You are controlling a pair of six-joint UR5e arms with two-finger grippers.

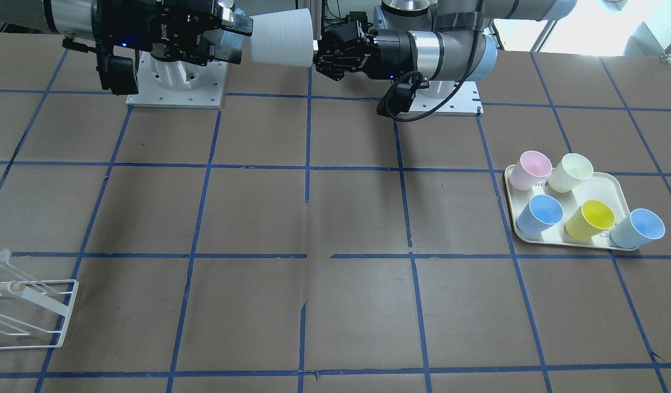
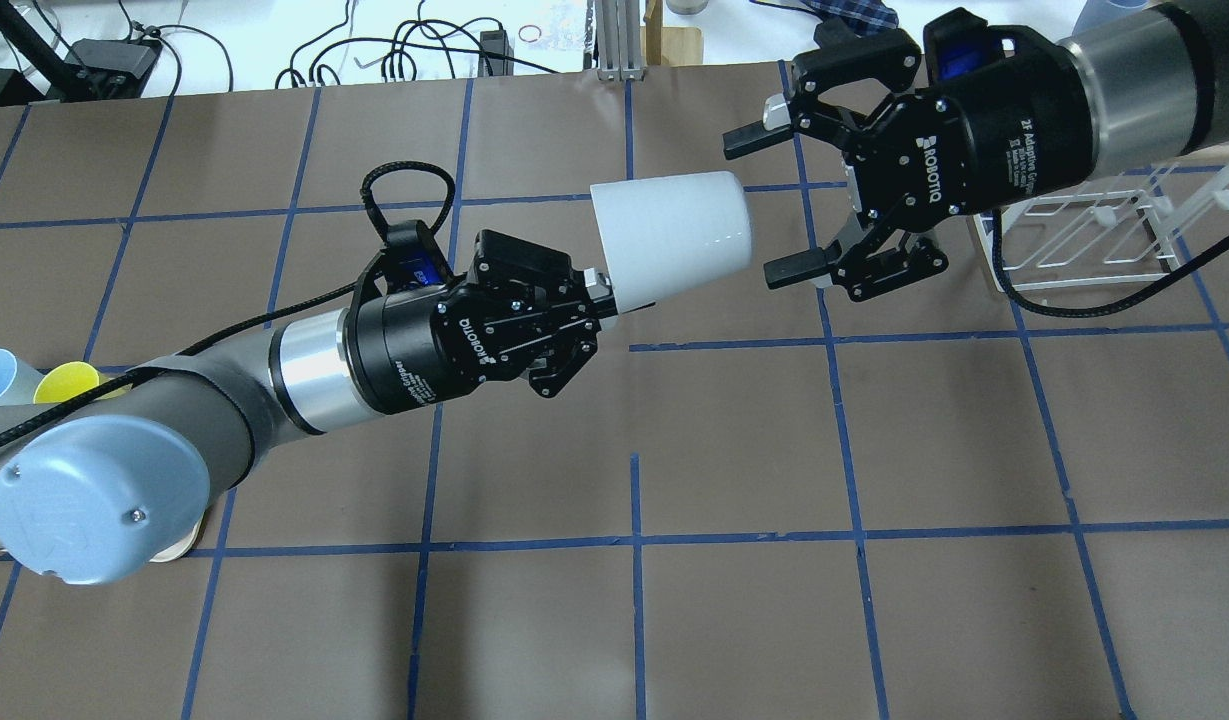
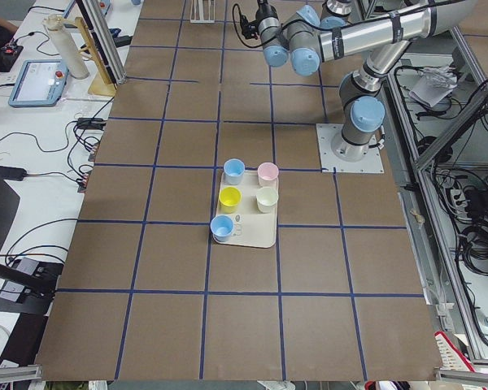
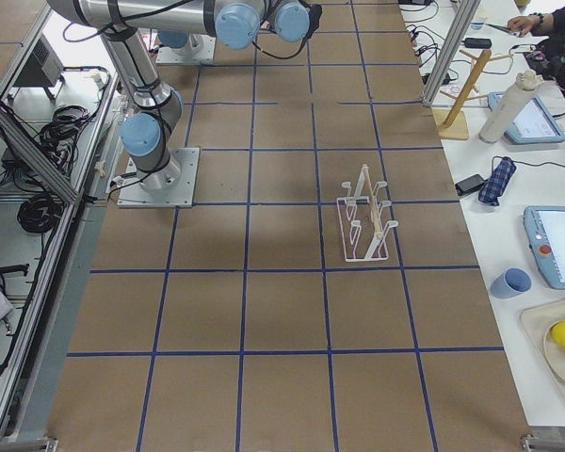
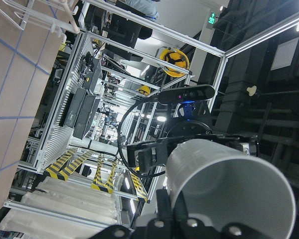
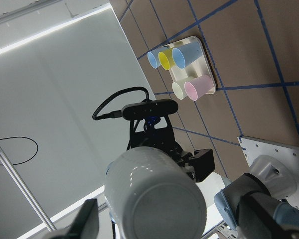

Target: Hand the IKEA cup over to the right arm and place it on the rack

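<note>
The pale grey IKEA cup (image 2: 674, 235) is held sideways in the air, its base pointing at the right arm. My left gripper (image 2: 602, 288) is shut on the cup's rim; it also shows in the front view (image 1: 317, 53) with the cup (image 1: 280, 38). My right gripper (image 2: 766, 205) is open, its fingers spread just past the cup's base, not touching it; the front view shows it too (image 1: 246, 41). The right wrist view shows the cup's base (image 6: 154, 199) close ahead. The white wire rack (image 2: 1084, 235) stands on the table beyond the right gripper, empty.
A cream tray (image 1: 613, 185) at the left arm's side holds several coloured cups: pink (image 1: 532, 169), cream-green (image 1: 571, 172), yellow (image 1: 591, 218) and two light blue. The rack shows at the front view's lower left (image 1: 24, 311). Blue tape lines grid the brown table.
</note>
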